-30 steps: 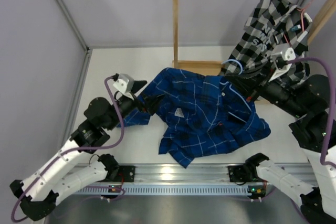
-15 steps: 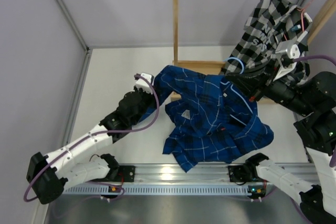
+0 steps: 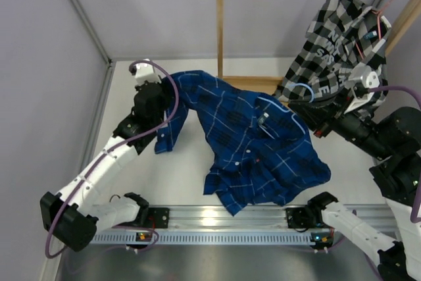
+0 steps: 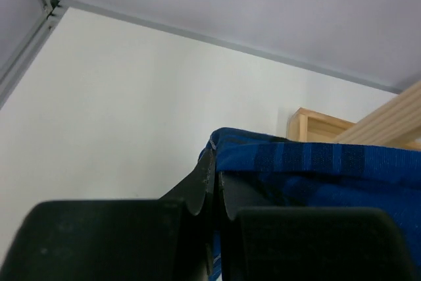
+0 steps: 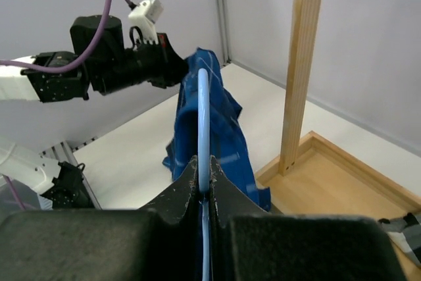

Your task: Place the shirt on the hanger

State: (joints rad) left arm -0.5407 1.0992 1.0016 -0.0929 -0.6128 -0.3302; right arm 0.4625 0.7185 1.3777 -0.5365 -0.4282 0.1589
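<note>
Two-arm hold: left gripper (image 4: pixel 214 185) clamped shut on the blue checked shirt (image 3: pixel 256 149) near the table's (image 3: pixel 131 182) far-left corner; right gripper (image 5: pixel 204 174) pinches the light-blue hanger (image 5: pixel 203 116) (its far end meets the fabric).

Hanger mostly buried
From above, the shirt (image 3: pixel 263 156) is covering all but the 2 o'clock end of the hanger (image 5: pixel 203 116).

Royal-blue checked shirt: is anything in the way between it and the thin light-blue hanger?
Nothing visible does. The left tool grips the royal-blue checked shirt at its edge, the right tool grips the thin light-blue hanger, and the hanger's far end meets the cloth.
</note>
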